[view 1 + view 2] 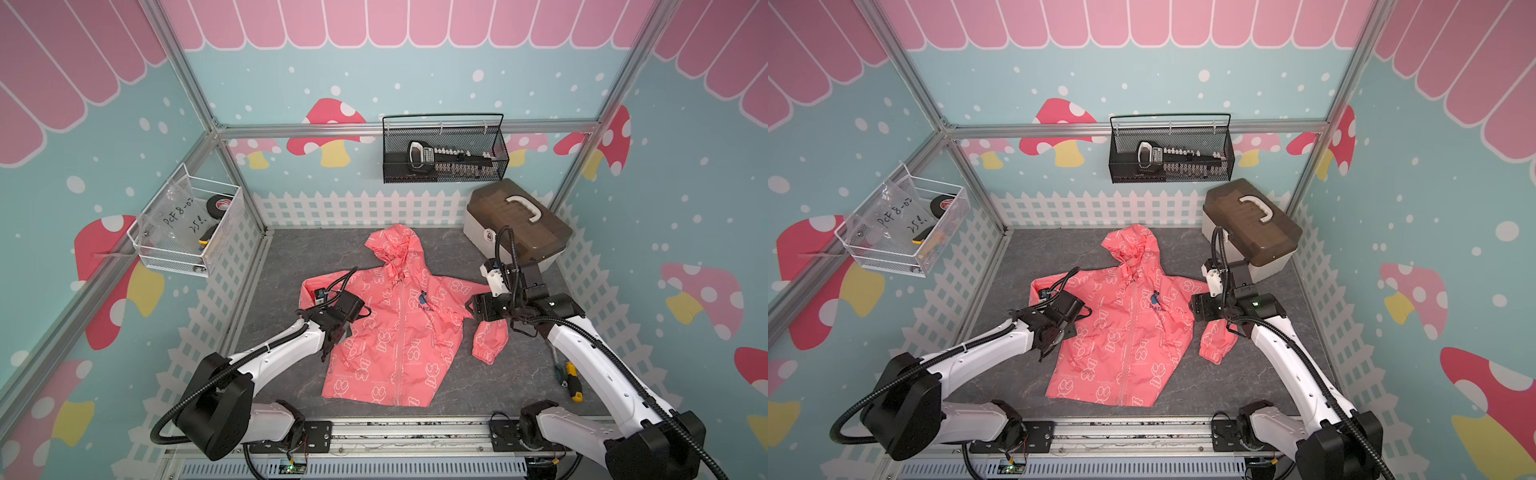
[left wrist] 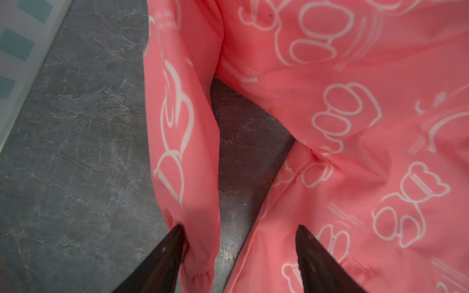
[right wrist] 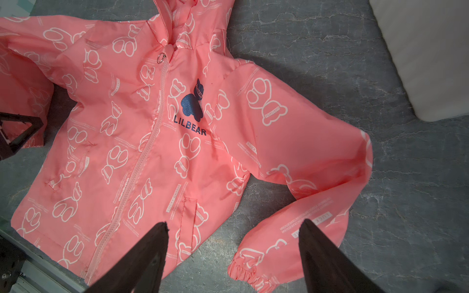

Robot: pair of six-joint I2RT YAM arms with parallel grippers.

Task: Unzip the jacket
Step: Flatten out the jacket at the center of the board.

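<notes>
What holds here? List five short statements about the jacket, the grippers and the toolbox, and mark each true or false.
1. The jacket lies front up on the table. True.
2. Its zipper is open halfway. False: it is closed up to the collar, with the ring pull at the neck.
3. The right gripper is shut on the ring pull. False: its jaws stand open and hold nothing.
4. The left gripper is open over a sleeve. True.
5. The toolbox stands on the jacket. False: it stands apart from it, in the far corner.
</notes>
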